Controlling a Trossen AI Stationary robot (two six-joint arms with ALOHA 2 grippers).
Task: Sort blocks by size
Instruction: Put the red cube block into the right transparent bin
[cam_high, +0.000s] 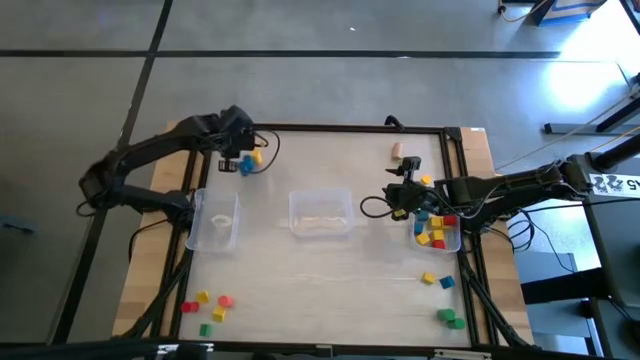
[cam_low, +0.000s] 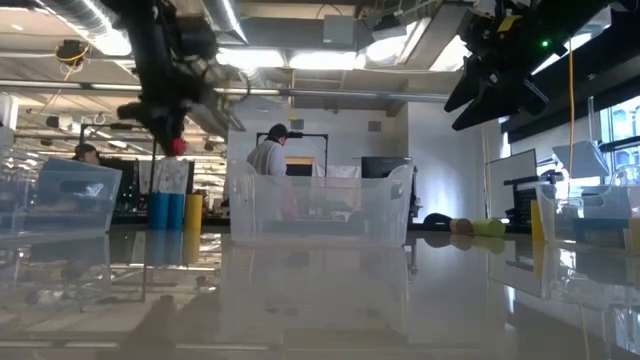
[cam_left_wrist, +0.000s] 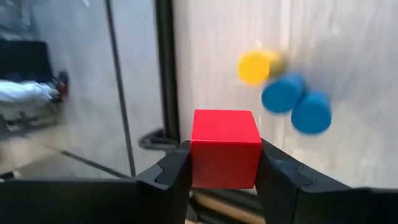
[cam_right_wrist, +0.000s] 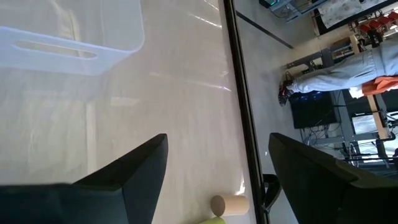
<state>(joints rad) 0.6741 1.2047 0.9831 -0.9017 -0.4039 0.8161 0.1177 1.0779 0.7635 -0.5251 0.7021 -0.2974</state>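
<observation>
Left gripper (cam_left_wrist: 225, 171) fingers clamp a red cube (cam_left_wrist: 225, 148) above the counter (cam_high: 330, 270); right gripper (cam_right_wrist: 214, 165) fingers wide open, empty.

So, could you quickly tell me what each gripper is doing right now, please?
Left gripper: closed on a red cube, lifted off the table.
Right gripper: open, holding nothing.

Open tabletop (cam_high: 330, 270) lies between the three clear bins (cam_high: 320, 213) (seemingly well apart), leaving free passage.
</observation>
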